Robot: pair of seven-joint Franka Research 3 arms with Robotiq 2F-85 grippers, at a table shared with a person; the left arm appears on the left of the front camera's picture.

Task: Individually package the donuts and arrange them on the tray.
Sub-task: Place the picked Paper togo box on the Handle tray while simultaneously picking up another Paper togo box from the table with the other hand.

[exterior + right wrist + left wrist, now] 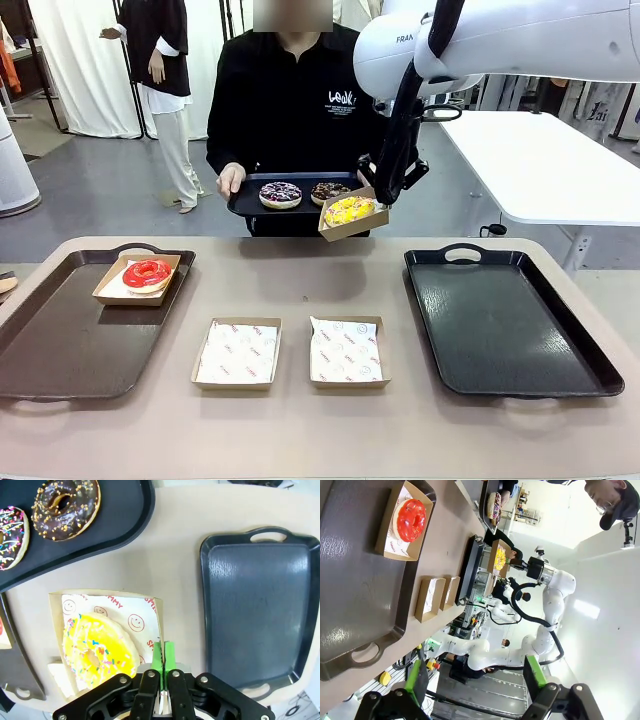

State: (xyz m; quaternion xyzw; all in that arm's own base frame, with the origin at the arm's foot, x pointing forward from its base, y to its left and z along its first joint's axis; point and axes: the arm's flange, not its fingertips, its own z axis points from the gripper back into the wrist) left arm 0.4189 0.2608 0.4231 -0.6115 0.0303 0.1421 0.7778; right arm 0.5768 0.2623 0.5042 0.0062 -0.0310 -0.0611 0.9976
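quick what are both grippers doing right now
left gripper: open, holding nothing
right gripper: shut on the rim of the paper box that carries the yellow donut

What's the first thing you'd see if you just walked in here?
The bright yellow donut in its box, pinched by one edge in the shut right gripper, up beside the tray a person holds at the table's far side. On that tray sit a purple donut and a brown donut. A glossy red donut lies boxed on the left tray.
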